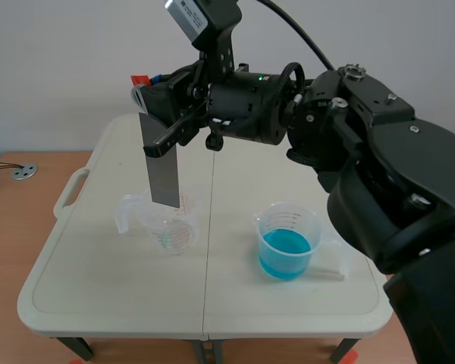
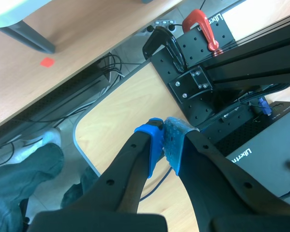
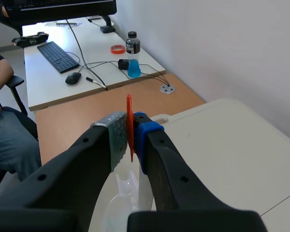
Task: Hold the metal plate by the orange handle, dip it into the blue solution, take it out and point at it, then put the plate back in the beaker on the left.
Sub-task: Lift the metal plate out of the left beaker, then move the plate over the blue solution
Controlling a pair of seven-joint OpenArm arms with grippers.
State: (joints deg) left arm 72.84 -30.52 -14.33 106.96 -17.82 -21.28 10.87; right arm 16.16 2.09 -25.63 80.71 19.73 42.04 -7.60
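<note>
My right gripper point(image 1: 145, 97) reaches across from the right and is shut on the orange handle point(image 1: 140, 80) of the grey metal plate point(image 1: 162, 168). The plate hangs upright, its lower edge just above the clear empty beaker point(image 1: 171, 226) on the left. In the right wrist view the thin orange handle point(image 3: 129, 124) is pinched between the pads of the right gripper point(image 3: 129, 129), with the clear beaker point(image 3: 124, 192) below. The beaker with blue solution point(image 1: 286, 244) stands to the right. My left gripper point(image 2: 164, 140) is shut on nothing, off the table, over the floor and a wooden surface.
The white folding table point(image 1: 98, 303) carries both beakers. A desk point(image 3: 77, 72) beyond the table holds a keyboard, a mouse, a bottle with blue liquid point(image 3: 132, 49) and cables. A person's leg point(image 3: 9, 140) shows beside that desk. A black frame with a red clamp point(image 2: 201, 25) lies ahead of the left gripper.
</note>
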